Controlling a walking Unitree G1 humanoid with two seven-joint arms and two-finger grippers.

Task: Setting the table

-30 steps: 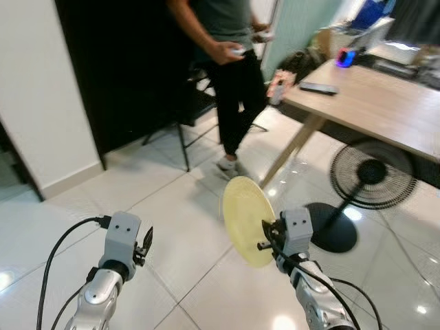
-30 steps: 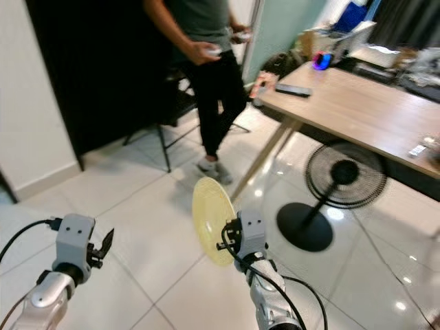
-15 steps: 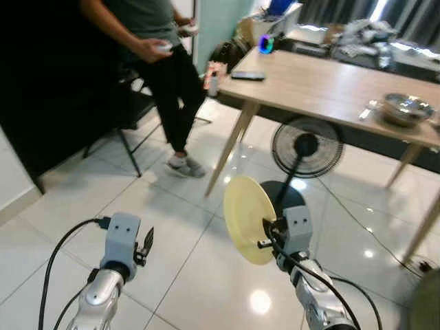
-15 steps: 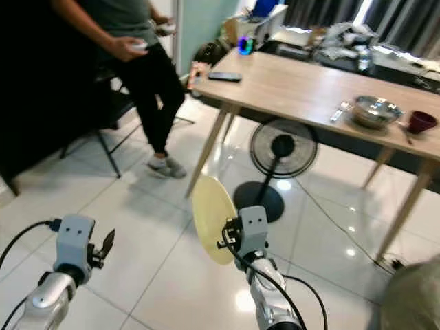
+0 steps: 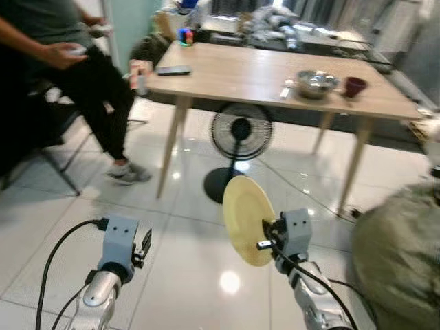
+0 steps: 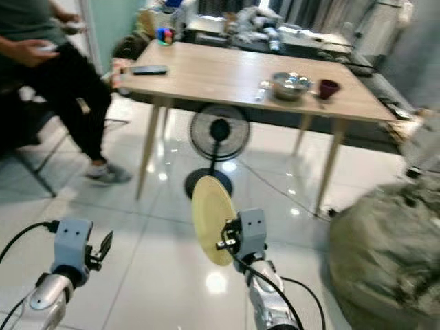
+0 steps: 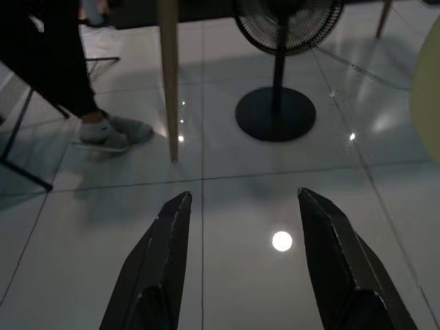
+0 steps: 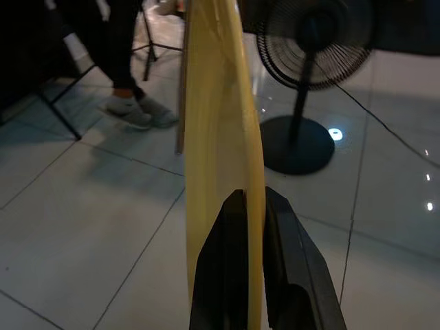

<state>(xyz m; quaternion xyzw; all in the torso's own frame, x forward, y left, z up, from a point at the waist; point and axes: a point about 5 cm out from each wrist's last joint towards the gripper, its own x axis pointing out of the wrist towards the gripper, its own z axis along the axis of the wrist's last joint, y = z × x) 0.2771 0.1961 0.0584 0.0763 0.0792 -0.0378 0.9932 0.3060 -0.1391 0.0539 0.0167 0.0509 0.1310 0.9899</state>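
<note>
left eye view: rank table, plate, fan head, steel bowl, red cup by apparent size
1. table
2. plate, in the right gripper, near the camera, so it looks bigger
3. fan head
4. steel bowl
5. red cup

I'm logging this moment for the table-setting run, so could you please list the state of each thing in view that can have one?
yellow plate: held on edge, upright, off the table
right gripper: shut on the plate's rim
left gripper: open, holding nothing
metal bowl: upright on the table
dark red cup: upright on the table
fan: standing under the table
</note>
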